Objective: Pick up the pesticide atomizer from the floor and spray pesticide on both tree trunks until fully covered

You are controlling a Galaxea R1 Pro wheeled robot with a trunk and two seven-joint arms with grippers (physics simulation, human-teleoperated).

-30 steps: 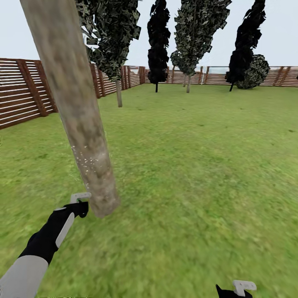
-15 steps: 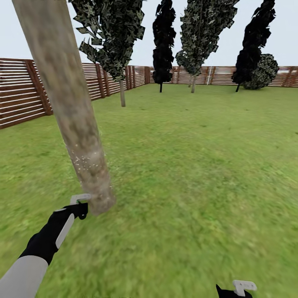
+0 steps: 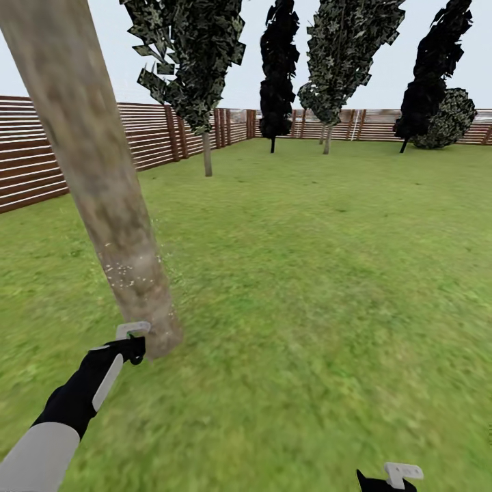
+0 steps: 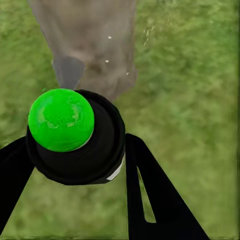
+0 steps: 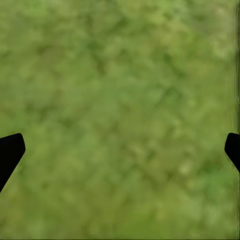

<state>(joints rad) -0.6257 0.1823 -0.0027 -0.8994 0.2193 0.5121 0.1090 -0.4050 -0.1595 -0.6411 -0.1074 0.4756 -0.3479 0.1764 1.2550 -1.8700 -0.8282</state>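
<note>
A thick, mottled grey-brown tree trunk [image 3: 102, 178] leans across the left of the head view, with white specks of pesticide [image 3: 126, 270] scattered on its lower part. My left gripper [image 3: 133, 338] is right at the foot of that trunk. In the left wrist view its black fingers [image 4: 150, 190] are shut on the pesticide atomizer [image 4: 85, 150], a dark round body with a green dome, facing the trunk base [image 4: 90, 45]. A second tree [image 3: 207, 154] stands farther back by the fence. My right gripper [image 3: 393, 475] hangs low at the right, open over grass [image 5: 120, 100].
A brown slatted fence [image 3: 41, 157] runs along the left and the far side of the lawn. More dark trees [image 3: 277, 82] and a round bush [image 3: 451, 119] stand at the back. Open grass [image 3: 328, 273] stretches to the right of the near trunk.
The whole picture has shifted, so the camera has moved: the near trunk sits further left and the far trees further right. Both arms keep their places in the picture.
</note>
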